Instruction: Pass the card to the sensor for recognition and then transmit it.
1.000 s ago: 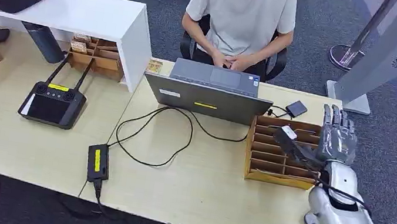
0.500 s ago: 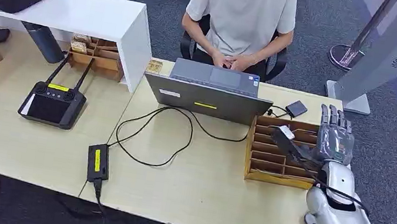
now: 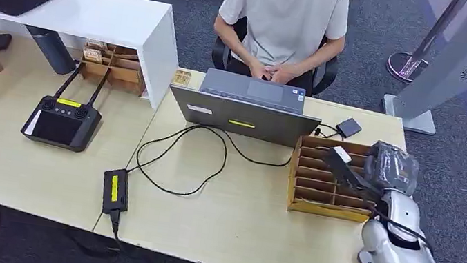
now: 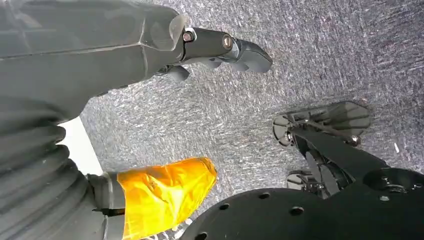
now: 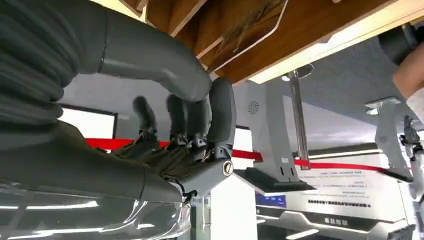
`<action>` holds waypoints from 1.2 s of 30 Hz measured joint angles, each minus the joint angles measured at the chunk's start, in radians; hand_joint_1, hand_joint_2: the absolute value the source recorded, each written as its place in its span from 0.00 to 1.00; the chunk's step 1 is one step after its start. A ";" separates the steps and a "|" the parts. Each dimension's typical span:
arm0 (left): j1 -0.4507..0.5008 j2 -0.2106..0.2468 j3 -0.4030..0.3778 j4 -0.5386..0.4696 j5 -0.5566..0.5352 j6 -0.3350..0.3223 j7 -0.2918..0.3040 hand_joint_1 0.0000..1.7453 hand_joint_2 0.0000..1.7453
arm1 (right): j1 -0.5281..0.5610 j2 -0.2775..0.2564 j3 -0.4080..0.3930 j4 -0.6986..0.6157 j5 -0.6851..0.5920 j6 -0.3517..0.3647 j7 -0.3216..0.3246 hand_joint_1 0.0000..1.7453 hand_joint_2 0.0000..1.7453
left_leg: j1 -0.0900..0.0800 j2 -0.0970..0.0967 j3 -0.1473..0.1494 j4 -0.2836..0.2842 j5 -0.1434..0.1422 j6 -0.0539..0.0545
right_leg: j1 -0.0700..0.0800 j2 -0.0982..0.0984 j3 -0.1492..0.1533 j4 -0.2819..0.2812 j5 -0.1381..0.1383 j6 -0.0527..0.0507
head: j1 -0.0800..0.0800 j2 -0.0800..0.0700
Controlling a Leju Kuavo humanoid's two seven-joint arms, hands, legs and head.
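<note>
While one person (image 3: pixel 283 13) sits behind the desk (image 3: pixel 238 223), one open laptop (image 3: pixel 244 109) stands between them and the robot, with one black cable (image 3: pixel 178 158), one power brick (image 3: pixel 115 190) and one remote controller (image 3: pixel 61 121) nearby. One wooden slotted rack (image 3: pixel 325 180) sits at the desk's right end. The right hand (image 3: pixel 389 167), fingers curled shut on nothing visible, hovers at the rack's right edge. No card can be made out. The left hand (image 4: pixel 100 55) hangs over carpet, its grip unclear.
</note>
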 joint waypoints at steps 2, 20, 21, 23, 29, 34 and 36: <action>0.000 0.000 0.000 0.000 0.000 -0.001 0.000 0.00 1.00 | 0.001 0.000 -0.006 -0.002 -0.005 0.000 -0.001 1.00 1.00 | 0.000 0.000 0.000 0.000 0.000 0.000 | 0.000 0.000 0.000 0.000 0.000 0.000 | 0.000 0.000; 0.000 0.000 0.006 0.000 -0.002 -0.002 0.000 0.00 1.00 | 0.007 0.000 -0.016 -0.023 0.002 0.001 -0.004 0.00 1.00 | 0.000 0.000 0.000 0.000 0.000 0.000 | 0.000 0.000 0.000 0.000 0.000 0.000 | 0.000 0.000; 0.000 0.000 0.006 0.000 -0.003 -0.002 0.000 0.00 1.00 | 0.008 0.000 -0.015 -0.024 0.004 0.001 -0.004 0.00 1.00 | 0.000 0.000 0.000 0.000 0.000 0.000 | 0.000 0.000 0.000 0.000 0.000 0.000 | 0.000 0.000; 0.000 0.000 0.006 0.000 -0.004 -0.002 0.000 0.00 1.00 | 0.008 0.000 -0.014 -0.026 0.010 0.001 -0.004 0.00 1.00 | 0.000 0.000 0.000 0.000 0.000 0.000 | 0.000 0.000 0.000 0.000 0.000 0.000 | 0.000 0.000; 0.000 0.000 0.006 0.000 -0.006 -0.003 0.000 0.00 1.00 | 0.007 0.000 -0.013 -0.027 0.016 0.003 -0.003 0.00 1.00 | 0.000 0.000 0.000 0.000 0.000 0.000 | 0.000 0.000 0.000 0.000 0.000 0.000 | 0.000 0.000; 0.000 0.000 0.006 0.000 -0.007 -0.003 0.000 0.00 1.00 | 0.005 0.000 -0.012 -0.027 0.018 0.004 -0.003 0.00 1.00 | 0.000 0.000 0.000 0.000 0.000 0.000 | 0.000 0.000 0.000 0.000 0.000 0.000 | 0.000 0.000; 0.000 0.000 0.006 0.000 -0.008 -0.003 0.000 0.00 1.00 | 0.003 0.001 -0.011 -0.027 0.018 0.005 -0.003 0.00 1.00 | 0.000 0.000 0.000 0.000 0.000 0.000 | 0.000 0.000 0.000 0.000 0.000 0.000 | 0.000 0.000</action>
